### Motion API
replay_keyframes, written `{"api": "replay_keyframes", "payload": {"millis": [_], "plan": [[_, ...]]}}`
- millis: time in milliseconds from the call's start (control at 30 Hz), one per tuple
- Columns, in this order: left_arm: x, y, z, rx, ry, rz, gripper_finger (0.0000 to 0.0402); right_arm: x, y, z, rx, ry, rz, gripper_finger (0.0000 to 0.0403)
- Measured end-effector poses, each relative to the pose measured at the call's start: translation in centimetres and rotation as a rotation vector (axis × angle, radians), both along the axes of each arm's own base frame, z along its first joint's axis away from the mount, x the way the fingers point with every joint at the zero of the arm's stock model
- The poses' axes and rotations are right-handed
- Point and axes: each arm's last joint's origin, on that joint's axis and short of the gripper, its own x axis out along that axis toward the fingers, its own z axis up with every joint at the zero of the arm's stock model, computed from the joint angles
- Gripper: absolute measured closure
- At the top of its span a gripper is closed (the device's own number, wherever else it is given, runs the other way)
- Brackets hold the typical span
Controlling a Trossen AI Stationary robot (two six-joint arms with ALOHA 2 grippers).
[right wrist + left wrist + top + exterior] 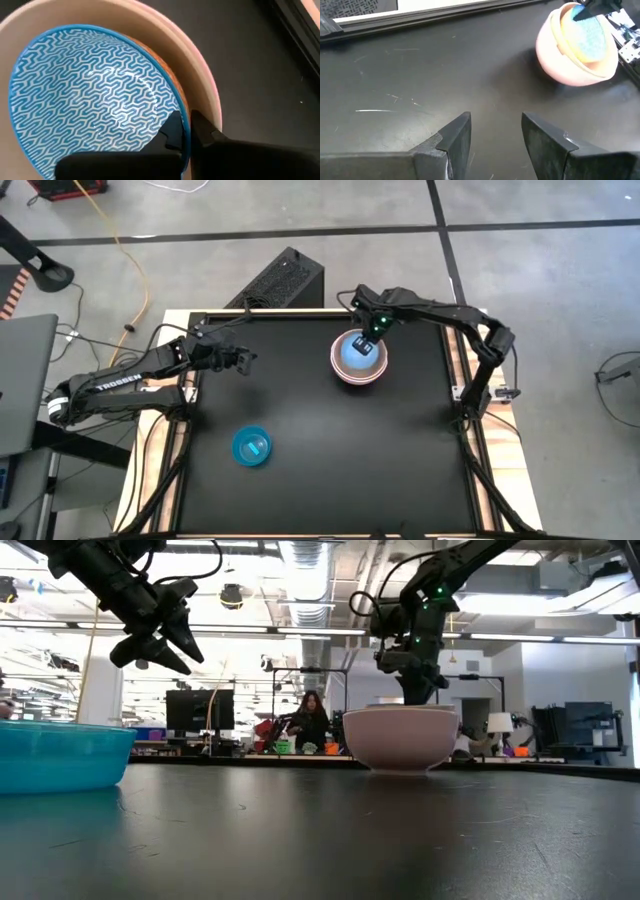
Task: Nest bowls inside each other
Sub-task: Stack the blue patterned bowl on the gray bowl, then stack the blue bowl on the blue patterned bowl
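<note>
A pink bowl (pixel 358 370) stands on the black table at the far right, with a beige bowl (pixel 165 40) nested in it. Inside those sits a blue patterned bowl (pixel 90 100), and my right gripper (pixel 186 125) is shut on it from above. A second bright blue bowl (pixel 251 447) rests on its base near the table's left front; in the low view this bowl (pixel 60 755) shows at the left. My left gripper (pixel 495 130) hangs open above the table's far left, holding nothing. My right gripper pinches the rim of the blue patterned bowl (pixel 182 112) at its far side, one finger inside the bowl and one outside, between it and the beige bowl. The fingers point steeply down. The bowl lies down inside the stack, its mouth up.
A black perforated box (pixel 285 280) stands behind the table's far edge. A laptop (pixel 25 380) sits left of the table. The middle and near right of the table (pixel 380 460) are bare. A person (pixel 310 722) sits far off in the room behind.
</note>
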Motion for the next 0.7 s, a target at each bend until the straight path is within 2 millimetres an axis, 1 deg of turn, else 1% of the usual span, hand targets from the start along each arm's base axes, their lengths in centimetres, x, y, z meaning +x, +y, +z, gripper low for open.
{"api": "replay_keyframes", "payload": {"millis": [267,533,600,700], "plan": [[0.0,0.0,0.0,0.006,0.003,0.009,0.0237,0.1,0.0,-0.2,0.009,0.001,-0.008,0.0341],[0.0,0.0,0.0,0.008,0.005,0.001,0.0237,-0.2,-0.1,-0.1,0.008,0.015,-0.013,0.0303],[0.0,0.0,0.0,0.009,0.005,0.000,0.0237,-0.3,-0.1,0.4,0.016,0.022,-0.011,0.0296],[0.0,0.0,0.0,0.016,0.011,-0.020,0.0237,-0.4,-0.1,1.6,0.019,0.026,-0.010,0.0289]]}}
